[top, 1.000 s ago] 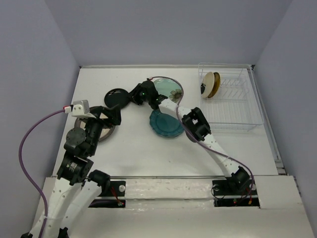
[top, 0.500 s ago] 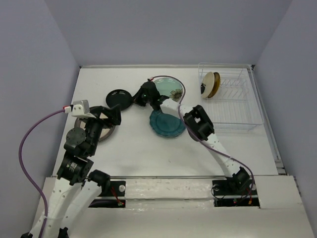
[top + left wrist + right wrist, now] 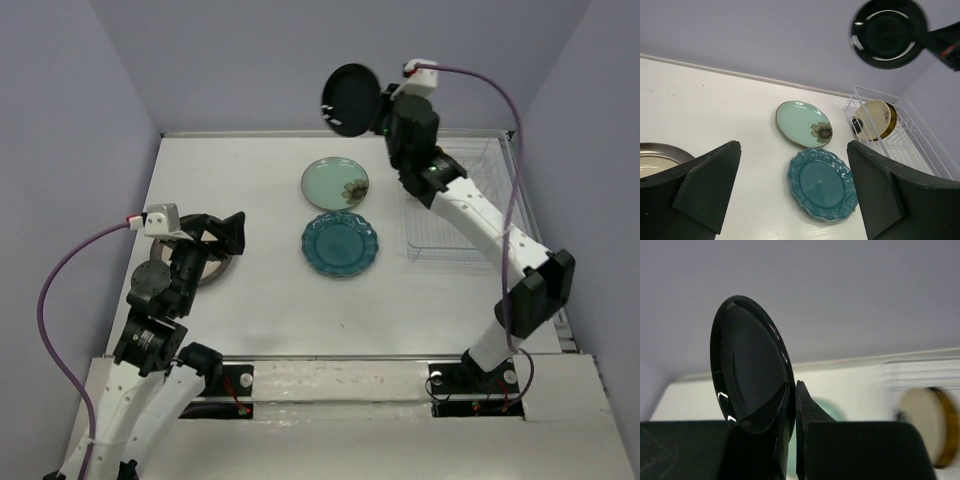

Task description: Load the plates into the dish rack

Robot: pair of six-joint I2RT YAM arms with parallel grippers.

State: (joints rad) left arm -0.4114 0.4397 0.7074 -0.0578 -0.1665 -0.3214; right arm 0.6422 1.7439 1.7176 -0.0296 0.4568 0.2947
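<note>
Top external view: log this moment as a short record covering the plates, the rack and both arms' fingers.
black plate: held on edge, high above the table
right fingers: shut on the black plate's rim
left fingers: open, empty, by the grey-rimmed plate
dish rack: holds cream plate and amber plate, both upright
mint plate: flat on table
teal plate: flat on table, just nearer than mint plate

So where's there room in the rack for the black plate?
The dish rack is bare from the amber plate onward to its right end. The left end, where it stands with the cream plate, is crowded.
</note>
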